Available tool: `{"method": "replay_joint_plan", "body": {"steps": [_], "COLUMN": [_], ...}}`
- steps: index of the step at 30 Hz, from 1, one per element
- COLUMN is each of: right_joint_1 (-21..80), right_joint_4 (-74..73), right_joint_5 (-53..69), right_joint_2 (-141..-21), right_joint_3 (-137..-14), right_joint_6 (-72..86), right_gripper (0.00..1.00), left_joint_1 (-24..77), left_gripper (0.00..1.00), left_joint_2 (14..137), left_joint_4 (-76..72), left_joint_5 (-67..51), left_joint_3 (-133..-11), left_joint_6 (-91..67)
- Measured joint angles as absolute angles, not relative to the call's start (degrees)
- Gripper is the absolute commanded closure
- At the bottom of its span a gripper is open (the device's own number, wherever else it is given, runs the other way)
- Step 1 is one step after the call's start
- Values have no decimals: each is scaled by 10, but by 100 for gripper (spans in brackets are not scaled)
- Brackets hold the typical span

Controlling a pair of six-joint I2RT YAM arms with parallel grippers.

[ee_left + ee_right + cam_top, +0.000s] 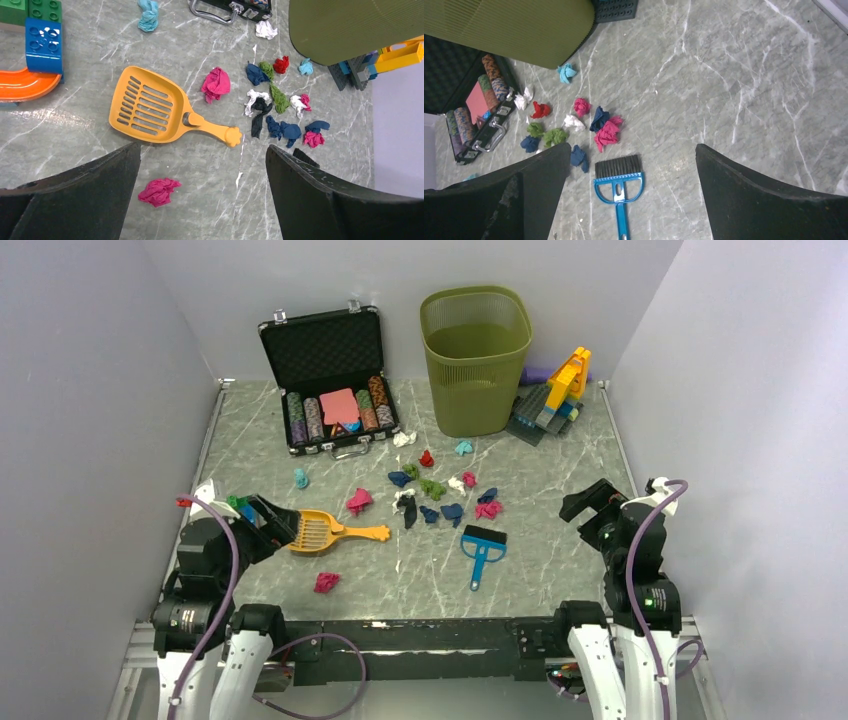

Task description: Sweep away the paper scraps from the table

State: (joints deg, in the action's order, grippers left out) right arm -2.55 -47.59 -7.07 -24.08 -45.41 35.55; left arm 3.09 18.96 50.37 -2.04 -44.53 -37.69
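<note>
Paper scraps (440, 492) lie scattered in pink, red, navy, green, teal and white on the middle of the grey marble table (560, 550). One pink scrap (326, 582) lies alone near the front, and it also shows between the fingers in the left wrist view (159, 192). My left gripper (268, 518) hovers open at the left, beside an orange slotted scoop (320, 532). My right gripper (590, 502) hovers open at the right, holding nothing. A blue hand brush (619, 185) lies to the left of it, its bristles toward the scraps (606, 134).
A green mesh bin (476, 360) stands at the back, with an open black case of poker chips (330, 380) to its left and a toy brick build (555, 395) to its right. More toy bricks (35, 45) sit by the left gripper.
</note>
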Motion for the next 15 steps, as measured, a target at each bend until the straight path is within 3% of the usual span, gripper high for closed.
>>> {"method": "replay_joint_plan", "body": {"steps": [15], "right_joint_1": [-25], "right_joint_4": [-493], "right_joint_5": [-110], "right_joint_2": [-257], "right_joint_3": [-466], "right_joint_6": [364], "right_gripper": [0], "left_joint_1": [31], "left_gripper": [2], "left_joint_2": [189], "left_joint_4": [513], "left_joint_5": [36], "left_joint_3": [-448], "left_joint_6": [-371]}}
